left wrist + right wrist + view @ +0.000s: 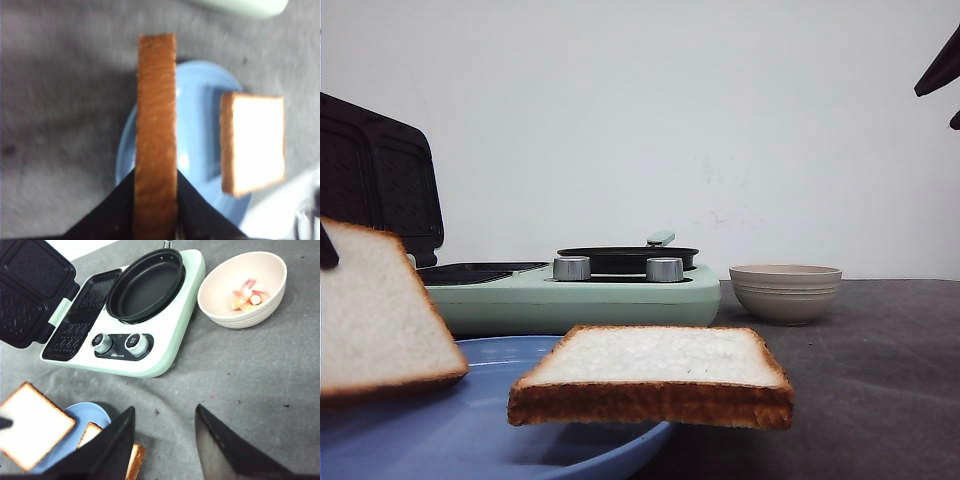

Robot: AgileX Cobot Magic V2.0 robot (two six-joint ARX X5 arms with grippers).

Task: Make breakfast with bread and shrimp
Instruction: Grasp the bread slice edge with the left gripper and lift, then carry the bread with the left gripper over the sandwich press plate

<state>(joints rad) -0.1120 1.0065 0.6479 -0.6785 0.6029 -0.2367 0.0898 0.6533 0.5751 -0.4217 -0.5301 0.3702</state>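
One slice of bread [156, 110] hangs edge-on above the table, and my left gripper [156, 172] is shut on its crust. In the front view this slice [380, 315] floats tilted at the far left. The other slice [655, 372] lies flat over the right rim of a blue plate [470, 430]. Pink shrimp [246, 294] lie in a beige bowl [270, 275]. My right gripper [165, 407] stands open and empty, high over bare table to the right of the plate, its left finger hiding part of the flat slice [136, 457].
A mint-green breakfast maker [170, 335] stands behind the plate. It has a black pan [145, 285], two knobs [136, 342] and a raised black grill lid [30, 290]. The bowl sits to its right. The table is grey.
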